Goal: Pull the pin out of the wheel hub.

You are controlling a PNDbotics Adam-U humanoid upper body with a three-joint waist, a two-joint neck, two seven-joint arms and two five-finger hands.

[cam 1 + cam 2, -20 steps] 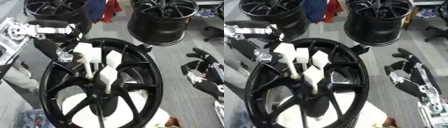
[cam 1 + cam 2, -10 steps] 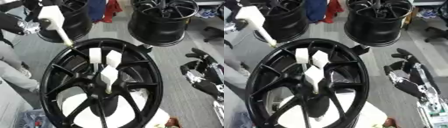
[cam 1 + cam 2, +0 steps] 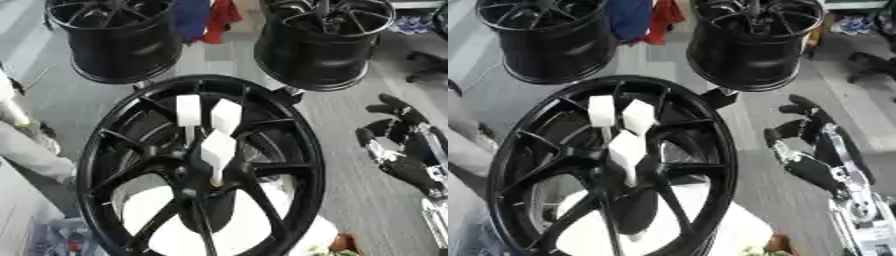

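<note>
Currently the wheel (image 3: 201,165) fills the centre of both views: a large black multi-spoke rim lying face up, its hub near the middle where the spokes meet. A white support (image 3: 188,220) shows through the lower spokes.

Two more black wheels stand beyond it, the left rear wheel (image 3: 114,37) and the right rear wheel (image 3: 324,40). Both are apart from the main wheel and play no part in the step.

Right robot hand (image 3: 802,145): at the right side of the views, well clear of the rim. Fingers are relaxed and spread; it grips nothing.

Left robot hand: not visible in either view. Its state cannot be given.

Pins: three white pins with flat block-shaped heads stand upright in the hub area.
- front pin (image 3: 217,152), nearest the hub centre, its thin shank running down into the hub.
- left pin (image 3: 188,111), behind it.
- right pin (image 3: 226,116), just beside the left pin, head tilted.

Whether the two rear pins sit in hub holes or between spokes cannot be determined.

Progress, as a judgement: a fourth pin has been pulled out and carried off to the left, and three pins stand seated. The extraction is done. Remaining work: none on the pull itself.
</note>
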